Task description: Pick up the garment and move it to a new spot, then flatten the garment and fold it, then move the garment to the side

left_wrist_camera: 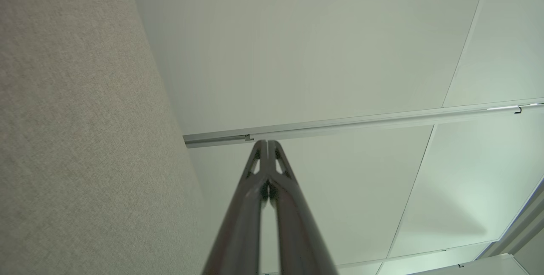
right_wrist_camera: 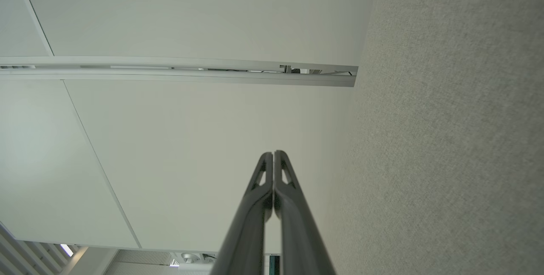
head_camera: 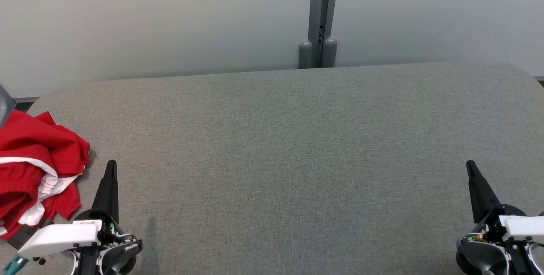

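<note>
Item: crumpled red-and-white fabric garment (head_camera: pixel 38 168), heaped at table's left end, just beside left gripper (head_camera: pixel 111 165) | Grippers: left and right gripper (head_camera: pixel 471 165) both clenched, empty | Surface: grey felt-covered table (head_camera: pixel 280 160) | Risk: a shallow single-layer pinch likely slips, or drags the heap overboard.

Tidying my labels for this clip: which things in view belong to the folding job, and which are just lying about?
Job: crumpled red-and-white fabric garment; grey fabric-covered table; left tool; right tool.
Lying about: grey metal post; pale wall panels.
</note>
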You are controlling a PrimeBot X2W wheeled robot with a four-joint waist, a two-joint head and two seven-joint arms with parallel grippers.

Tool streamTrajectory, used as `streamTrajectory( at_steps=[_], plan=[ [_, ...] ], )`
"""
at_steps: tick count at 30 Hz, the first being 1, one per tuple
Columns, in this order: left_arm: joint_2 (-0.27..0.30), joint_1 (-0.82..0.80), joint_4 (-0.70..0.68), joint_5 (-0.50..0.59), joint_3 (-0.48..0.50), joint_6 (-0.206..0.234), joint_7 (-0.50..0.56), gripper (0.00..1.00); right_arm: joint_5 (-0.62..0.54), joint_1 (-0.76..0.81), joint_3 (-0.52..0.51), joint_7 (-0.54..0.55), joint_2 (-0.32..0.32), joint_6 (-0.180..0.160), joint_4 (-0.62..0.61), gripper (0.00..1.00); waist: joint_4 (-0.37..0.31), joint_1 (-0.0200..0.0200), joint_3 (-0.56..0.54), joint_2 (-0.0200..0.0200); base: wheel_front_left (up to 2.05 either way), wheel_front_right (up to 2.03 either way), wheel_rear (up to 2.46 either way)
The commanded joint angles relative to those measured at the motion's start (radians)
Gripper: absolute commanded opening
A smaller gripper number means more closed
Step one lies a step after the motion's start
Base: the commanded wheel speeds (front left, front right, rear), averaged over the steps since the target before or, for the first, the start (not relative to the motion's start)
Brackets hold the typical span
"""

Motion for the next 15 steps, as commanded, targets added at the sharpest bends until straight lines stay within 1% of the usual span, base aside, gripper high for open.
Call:
streamTrajectory(
  at_steps=[1,15],
  plan=[
    [0.005,-0.014,-0.003,-0.001,0.003,-0.004,0.003,0.00,0.002,-0.009,-0.001,0.003,-0.009,0.000,-0.003,0.00,0.000,0.0000,0.000,0.0000,0.00,0.00,0.00],
    [0.005,-0.014,-0.003,-0.001,0.003,-0.004,0.003,0.00,0.002,-0.009,-0.001,0.003,-0.009,0.000,-0.003,0.00,0.000,0.0000,0.000,0.0000,0.00,0.00,0.00]
  ],
)
